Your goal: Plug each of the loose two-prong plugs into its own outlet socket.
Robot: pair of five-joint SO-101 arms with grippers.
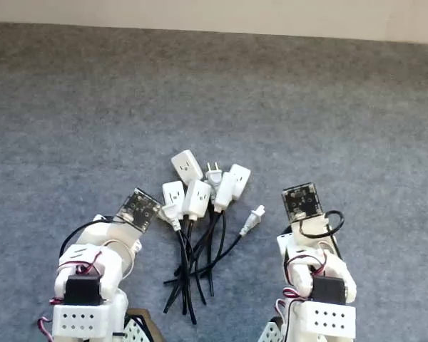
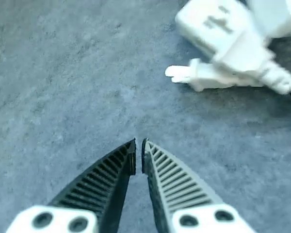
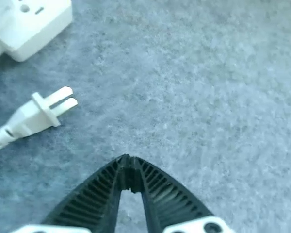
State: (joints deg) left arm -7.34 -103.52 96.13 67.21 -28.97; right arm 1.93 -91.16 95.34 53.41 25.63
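Observation:
Several white outlet sockets (image 1: 187, 166) and two-prong plugs on black cords lie bunched on the grey carpet in the middle. One loose plug (image 1: 252, 219) lies apart at the bunch's right side, and in the right wrist view this plug (image 3: 39, 114) rests on the carpet ahead of my shut right gripper (image 3: 130, 165), beside a socket (image 3: 31, 22). My left gripper (image 2: 138, 148) is slightly open with nothing in it, just short of another white plug (image 2: 203, 77) lying flat against a socket (image 2: 218, 24). Both arms sit low, the left arm (image 1: 93, 263) and the right arm (image 1: 314, 271) flanking the bunch.
Black cords (image 1: 192, 271) trail from the bunch toward the front edge between the two arms. Bare grey carpet (image 1: 214, 92) stretches behind and to both sides. A pale wall strip runs along the far edge.

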